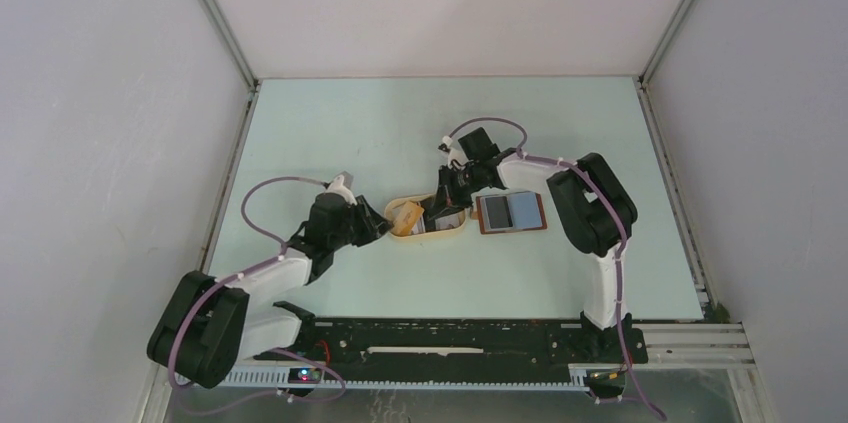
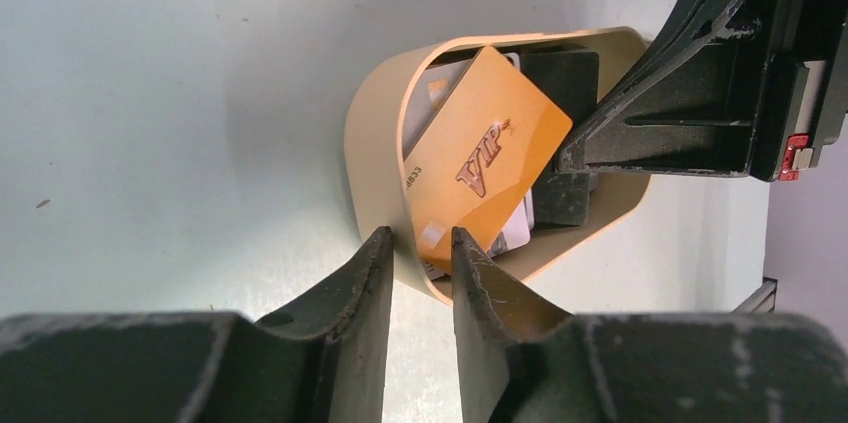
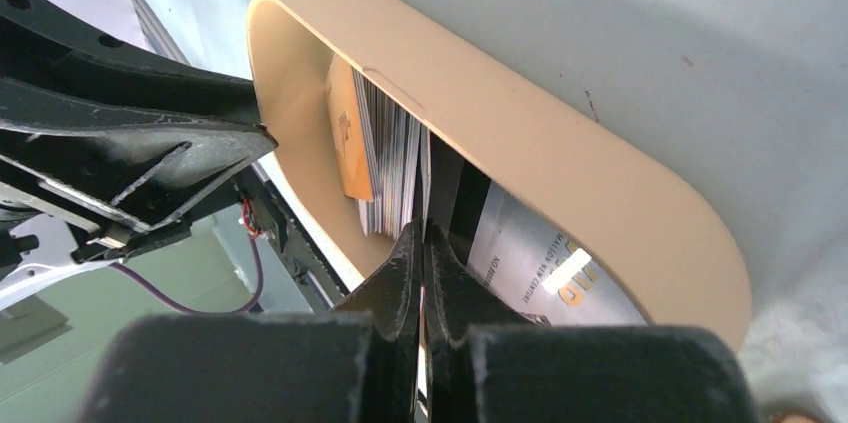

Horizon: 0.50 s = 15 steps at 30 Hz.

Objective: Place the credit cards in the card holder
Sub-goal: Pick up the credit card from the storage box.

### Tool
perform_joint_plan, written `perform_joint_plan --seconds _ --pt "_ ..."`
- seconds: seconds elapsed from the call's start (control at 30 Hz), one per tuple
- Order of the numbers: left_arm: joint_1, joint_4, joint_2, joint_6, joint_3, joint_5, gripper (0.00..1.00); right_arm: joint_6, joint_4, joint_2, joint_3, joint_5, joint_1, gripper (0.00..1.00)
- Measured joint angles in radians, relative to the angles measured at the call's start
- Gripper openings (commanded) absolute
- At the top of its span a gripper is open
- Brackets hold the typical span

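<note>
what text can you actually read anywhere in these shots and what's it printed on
"VIP": red-brown letters on the orange card leaning in the cream tray.
Small characters along that card's edge: they seem to end in "833", but are too small to be sure.
Line of print and yellow logo on the whitish card: blurred, unreadable.
Top view: nothing readable.

The left arm (image 1: 250, 281) stretches forward and inward, the left claw (image 2: 420, 248) low, its fingers narrowly apart. The right arm (image 1: 592, 205) bends back inward, the right claw (image 3: 422, 243) tipped down, fingers pressed together.
</note>
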Motion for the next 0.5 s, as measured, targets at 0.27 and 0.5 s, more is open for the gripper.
perform_joint_plan --seconds 0.27,0.5 --pt "-0.002 -0.013 -0.056 0.000 0.000 -0.001 0.39 -0.058 -0.053 -0.024 0.003 0.054 0.008 0.00" --pt "-0.002 -0.058 -0.193 0.013 0.000 -0.028 0.54 -0.143 -0.121 -0.079 0.012 0.078 0.009 0.00"
